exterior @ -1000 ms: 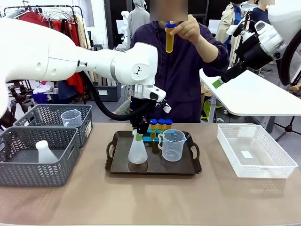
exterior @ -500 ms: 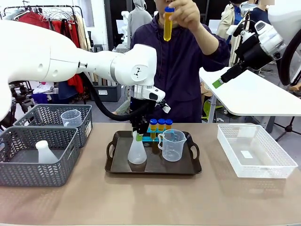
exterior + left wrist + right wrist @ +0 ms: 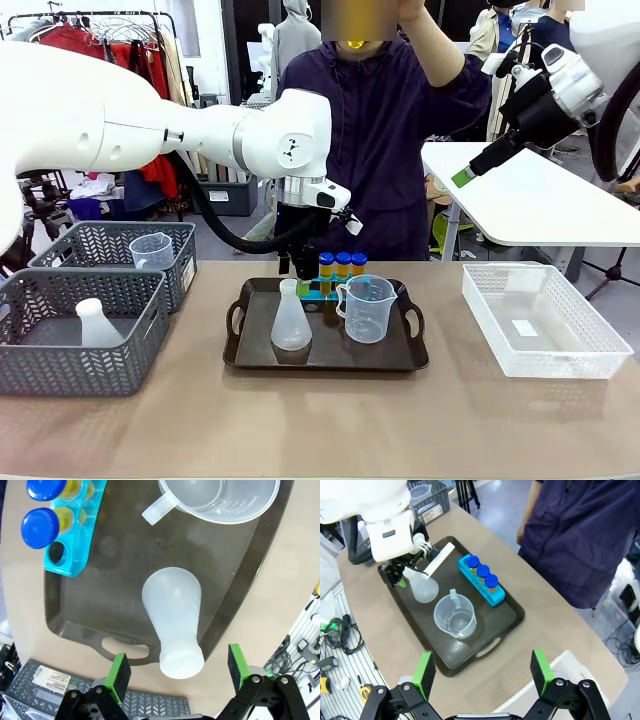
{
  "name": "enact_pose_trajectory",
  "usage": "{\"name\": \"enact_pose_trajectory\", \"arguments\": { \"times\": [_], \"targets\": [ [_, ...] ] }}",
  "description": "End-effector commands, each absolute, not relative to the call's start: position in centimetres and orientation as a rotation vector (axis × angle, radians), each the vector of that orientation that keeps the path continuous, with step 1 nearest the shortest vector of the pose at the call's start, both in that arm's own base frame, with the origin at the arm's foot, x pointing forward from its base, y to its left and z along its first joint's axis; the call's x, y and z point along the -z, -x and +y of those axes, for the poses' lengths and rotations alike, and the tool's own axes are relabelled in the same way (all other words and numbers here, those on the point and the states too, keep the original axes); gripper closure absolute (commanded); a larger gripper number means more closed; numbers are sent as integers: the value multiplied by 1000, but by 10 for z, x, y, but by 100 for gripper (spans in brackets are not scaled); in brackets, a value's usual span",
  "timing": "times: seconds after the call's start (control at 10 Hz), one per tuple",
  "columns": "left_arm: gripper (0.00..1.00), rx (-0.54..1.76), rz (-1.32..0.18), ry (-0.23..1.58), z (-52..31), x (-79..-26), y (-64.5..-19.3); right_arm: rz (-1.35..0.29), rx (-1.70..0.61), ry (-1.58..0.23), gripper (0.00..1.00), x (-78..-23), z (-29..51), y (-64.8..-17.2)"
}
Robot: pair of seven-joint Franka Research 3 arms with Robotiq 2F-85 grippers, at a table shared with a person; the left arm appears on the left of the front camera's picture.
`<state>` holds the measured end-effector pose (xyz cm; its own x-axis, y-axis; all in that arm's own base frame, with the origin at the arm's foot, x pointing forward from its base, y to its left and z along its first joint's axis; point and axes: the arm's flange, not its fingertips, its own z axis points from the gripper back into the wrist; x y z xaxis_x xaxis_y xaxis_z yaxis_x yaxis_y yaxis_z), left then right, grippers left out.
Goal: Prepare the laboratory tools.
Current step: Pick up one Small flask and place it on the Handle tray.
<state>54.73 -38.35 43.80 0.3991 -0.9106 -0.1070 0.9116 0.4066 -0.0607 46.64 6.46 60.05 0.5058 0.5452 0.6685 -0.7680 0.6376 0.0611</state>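
The table (image 3: 320, 430) bears a black tray (image 3: 415, 322) (mid-table), grey baskets (image 3: 60, 345) to its left, a white basket (image 3: 590, 345) to its right.

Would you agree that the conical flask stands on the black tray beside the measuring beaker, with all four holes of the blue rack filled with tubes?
Not quite: only three holes of the blue rack hold tubes; the end one is empty, as the left wrist view shows. The conical flask does stand on the black tray beside the measuring beaker.
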Motion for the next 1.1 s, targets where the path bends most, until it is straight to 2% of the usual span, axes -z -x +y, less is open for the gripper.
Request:
{"name": "enact_pose_trajectory", "arguments": {
  "times": [0.0,0.2,0.3,0.4,0.8,1.0],
  "targets": [
    [0,1157,100,25,-370,-447,-540,-666,-819,-394,0,-602,63,-467],
    [0,1137,73,36,-369,-454,-538,-666,-819,-394,0,-602,63,-467],
    [0,1136,100,145,-367,-464,-533,-666,-819,-394,0,-602,63,-467],
    [0,1140,99,9,-379,-455,-547,-666,-819,-394,0,-602,63,-467],
    [0,1142,102,35,-381,-456,-546,-666,-819,-394,0,-602,63,-467],
    [0,1095,44,-32,-368,-486,-532,-666,-819,-394,0,-602,63,-467]
  ]
}}
